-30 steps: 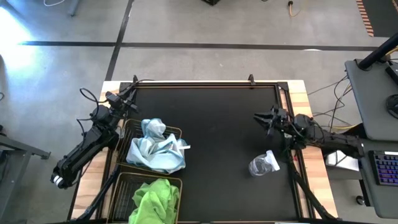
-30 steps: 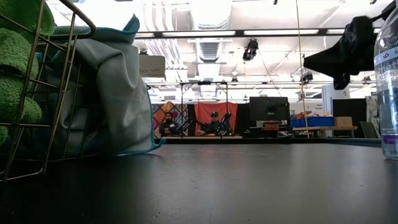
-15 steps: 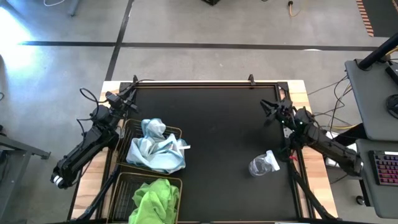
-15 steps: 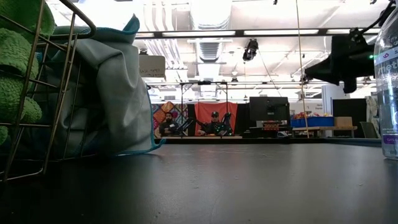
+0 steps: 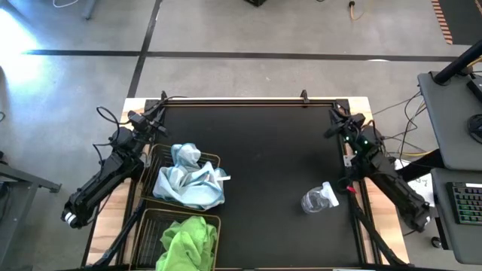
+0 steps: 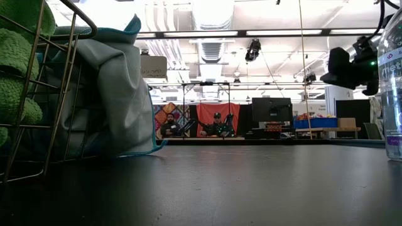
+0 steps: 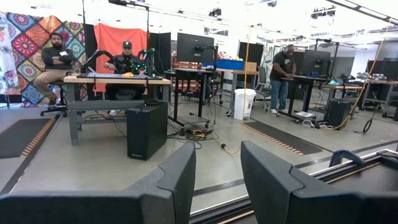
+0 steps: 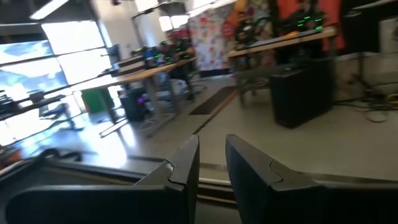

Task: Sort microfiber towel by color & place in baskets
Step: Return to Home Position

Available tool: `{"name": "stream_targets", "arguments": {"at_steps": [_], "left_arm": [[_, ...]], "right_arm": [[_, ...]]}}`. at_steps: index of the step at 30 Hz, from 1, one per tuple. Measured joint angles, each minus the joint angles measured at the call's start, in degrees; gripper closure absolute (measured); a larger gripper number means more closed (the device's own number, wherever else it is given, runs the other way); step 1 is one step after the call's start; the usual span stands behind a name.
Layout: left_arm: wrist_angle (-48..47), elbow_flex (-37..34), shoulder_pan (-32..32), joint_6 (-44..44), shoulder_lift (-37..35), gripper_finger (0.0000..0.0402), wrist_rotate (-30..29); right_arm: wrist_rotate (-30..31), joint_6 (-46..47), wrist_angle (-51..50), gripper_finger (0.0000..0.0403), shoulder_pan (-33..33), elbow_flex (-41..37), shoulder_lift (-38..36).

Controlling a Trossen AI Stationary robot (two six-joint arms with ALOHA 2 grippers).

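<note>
**High view: right arm has backed off to its corner, sort looks finished**

High view shows the only thing that's moved in the last second: the right pincer [image 5: 336,123] has pulled back a short way and now sits up at the back right corner. The left pincer [image 5: 156,113] hasn't budged from its back left corner. Both carry nothing. In the wrist views the left fingers stand a moderate gap apart and the right fingers only a narrow one.

So to me this reads as parking, not another pick. The pale blue towels [image 5: 188,181] are heaped in the upper basket [image 5: 219,161] and the green towels [image 5: 187,239] in the lower basket [image 5: 150,226], both at the left side of the surface. A blue corner seems to hang over the rim, though that's hard to be sure of from above. I see no loose cloth anywhere.

What's left on the dark surface is a clear spray bottle [image 5: 318,199] standing near the right edge, well apart from the baskets.

Room behind is a workshop: two people [image 7: 126,61] seated at a bench in front of an orange cloth [image 7: 118,37], and another person [image 7: 283,73] standing at a desk.
</note>
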Motion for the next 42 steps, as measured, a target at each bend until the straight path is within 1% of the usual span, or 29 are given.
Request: {"name": "stream_targets", "arguments": {"at_steps": [4, 8, 42], "left_arm": [[0.0, 0.0, 0.0, 0.0, 0.0, 0.0288, 0.0], [0.0, 0.0, 0.0, 0.0, 0.0, 0.0288, 0.0], [0.0, 0.0, 0.0, 0.0, 0.0, 0.0288, 0.0]], "right_arm": [[0.0, 0.0, 0.0, 0.0330, -3.5, 0.0, 0.0], [0.0, 0.0, 0.0, 0.0330, -5.2, 0.0, 0.0], [0.0, 0.0, 0.0, 0.0330, -5.3, 0.0, 0.0]]}}
